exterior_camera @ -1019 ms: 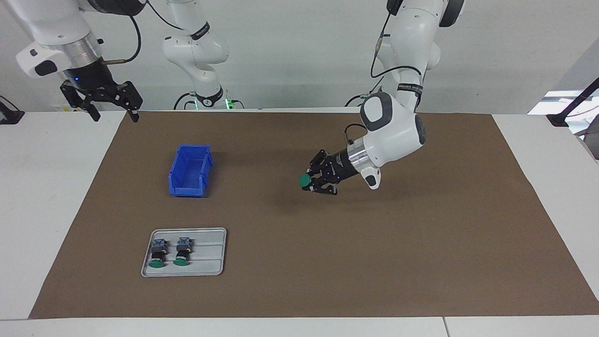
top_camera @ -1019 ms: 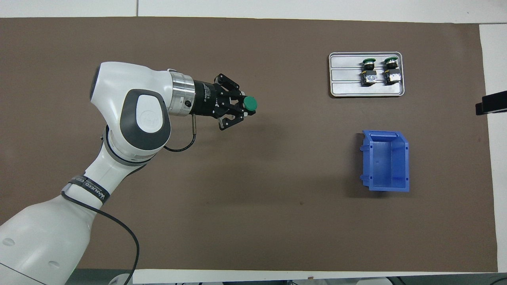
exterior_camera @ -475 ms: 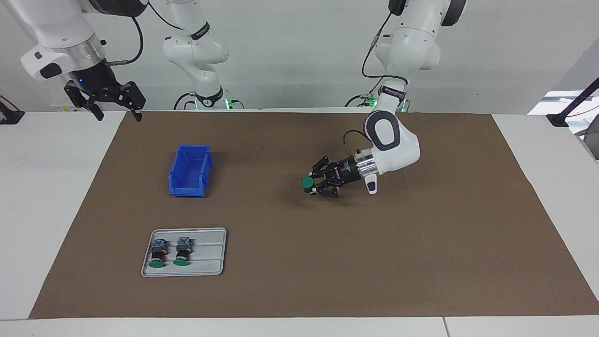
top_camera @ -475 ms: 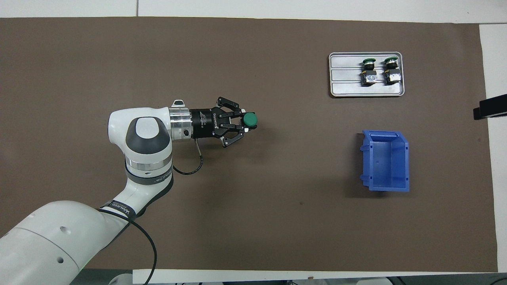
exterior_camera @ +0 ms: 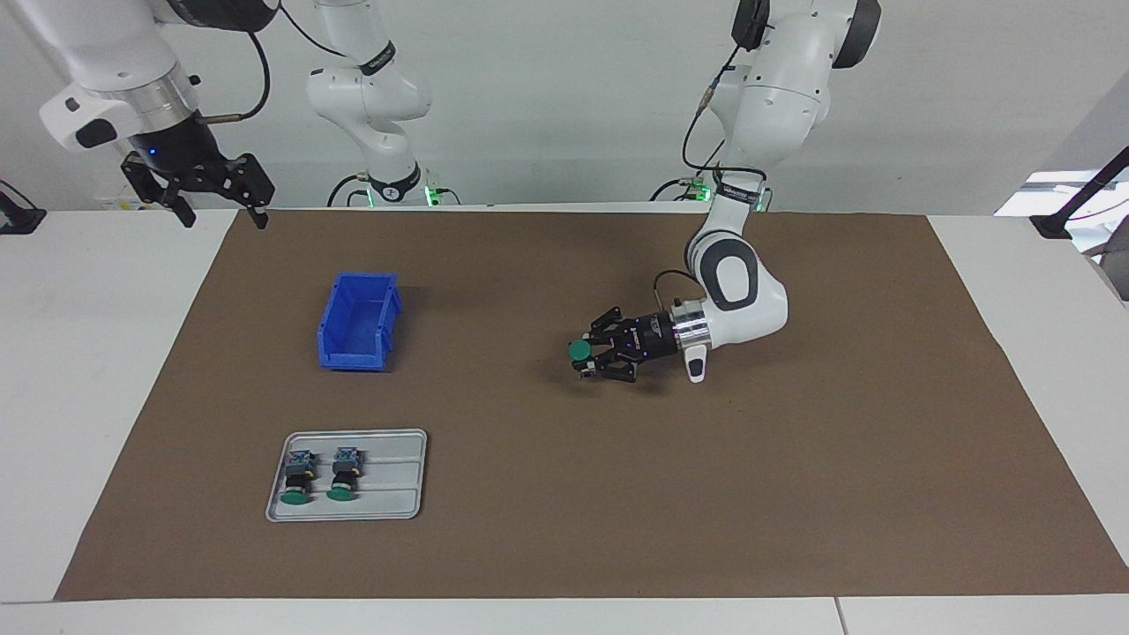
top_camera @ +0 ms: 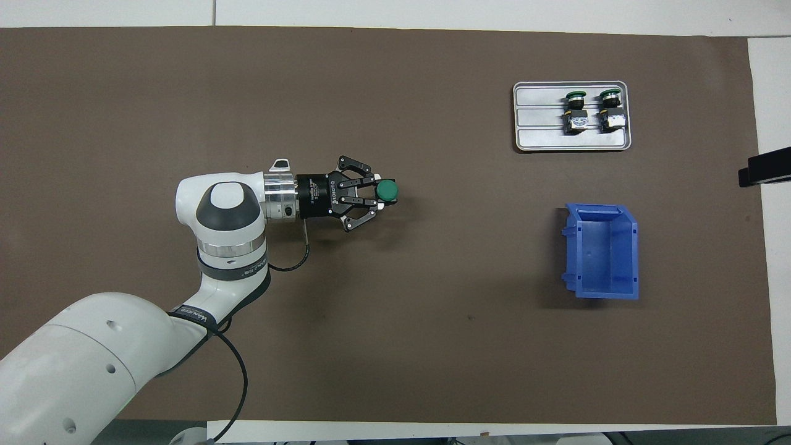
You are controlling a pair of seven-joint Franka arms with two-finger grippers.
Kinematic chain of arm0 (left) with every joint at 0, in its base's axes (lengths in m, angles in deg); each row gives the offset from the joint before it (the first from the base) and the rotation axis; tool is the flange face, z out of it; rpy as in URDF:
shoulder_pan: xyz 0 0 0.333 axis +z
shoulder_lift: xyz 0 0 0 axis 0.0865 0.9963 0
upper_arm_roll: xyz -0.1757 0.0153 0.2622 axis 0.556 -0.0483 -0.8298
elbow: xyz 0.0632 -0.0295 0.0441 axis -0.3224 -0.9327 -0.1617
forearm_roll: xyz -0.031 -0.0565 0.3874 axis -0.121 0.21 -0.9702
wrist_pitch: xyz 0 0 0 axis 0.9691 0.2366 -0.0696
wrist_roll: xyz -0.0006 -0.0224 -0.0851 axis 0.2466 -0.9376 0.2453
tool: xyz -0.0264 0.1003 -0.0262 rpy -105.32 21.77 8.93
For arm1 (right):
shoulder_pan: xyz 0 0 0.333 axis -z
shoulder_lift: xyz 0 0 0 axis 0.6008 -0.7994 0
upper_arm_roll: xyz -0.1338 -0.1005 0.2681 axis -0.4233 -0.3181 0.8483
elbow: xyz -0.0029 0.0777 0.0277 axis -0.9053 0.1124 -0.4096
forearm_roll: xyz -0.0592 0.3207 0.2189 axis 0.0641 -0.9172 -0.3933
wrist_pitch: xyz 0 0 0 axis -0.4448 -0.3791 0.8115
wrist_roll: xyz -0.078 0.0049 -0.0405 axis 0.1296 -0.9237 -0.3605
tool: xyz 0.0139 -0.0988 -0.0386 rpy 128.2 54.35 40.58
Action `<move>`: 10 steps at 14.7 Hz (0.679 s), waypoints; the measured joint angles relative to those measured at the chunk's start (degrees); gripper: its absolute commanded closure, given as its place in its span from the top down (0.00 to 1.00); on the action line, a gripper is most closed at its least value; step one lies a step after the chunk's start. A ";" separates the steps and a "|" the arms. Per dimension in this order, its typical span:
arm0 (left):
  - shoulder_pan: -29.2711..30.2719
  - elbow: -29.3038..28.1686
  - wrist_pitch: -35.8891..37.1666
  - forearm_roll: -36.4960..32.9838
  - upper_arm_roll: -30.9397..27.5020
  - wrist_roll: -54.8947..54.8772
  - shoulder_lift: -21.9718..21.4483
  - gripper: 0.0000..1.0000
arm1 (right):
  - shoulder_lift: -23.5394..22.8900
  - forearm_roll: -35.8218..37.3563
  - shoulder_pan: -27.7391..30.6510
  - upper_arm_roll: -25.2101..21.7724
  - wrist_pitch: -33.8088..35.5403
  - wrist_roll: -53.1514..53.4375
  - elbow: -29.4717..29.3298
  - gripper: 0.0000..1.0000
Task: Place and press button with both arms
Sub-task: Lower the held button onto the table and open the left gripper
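My left gripper (exterior_camera: 589, 357) (top_camera: 377, 198) lies nearly level, low over the middle of the brown mat (exterior_camera: 794, 494), and is shut on a button (exterior_camera: 579, 351) (top_camera: 387, 191). The button's round green cap points up, and the fingers hide most of its black body. The gripper does not touch the mat. My right gripper (exterior_camera: 220, 216) hangs open and empty over the mat's corner by its own base; the overhead view shows only a finger's tip of it.
A blue bin (exterior_camera: 357, 322) (top_camera: 602, 250) stands empty toward the right arm's end. Farther from the robots, a grey tray (exterior_camera: 397, 476) (top_camera: 556, 139) holds two more green-capped buttons (exterior_camera: 297, 476) (exterior_camera: 344, 474) lying side by side.
The left arm has dropped lower toward the mat with the button, and its wrist has levelled out. The right gripper shifted slightly toward the mat's corner.
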 measured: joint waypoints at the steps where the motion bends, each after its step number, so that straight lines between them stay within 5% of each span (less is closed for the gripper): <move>1: 0.00 0.08 0.08 0.42 0.02 -0.31 0.40 0.00 | 0.00 0.00 0.00 0.00 0.00 0.00 0.00 0.99; 10: -0.18 0.02 -2.02 0.63 0.09 -0.61 1.34 0.00 | 0.00 0.00 0.00 0.00 0.00 0.00 0.00 0.99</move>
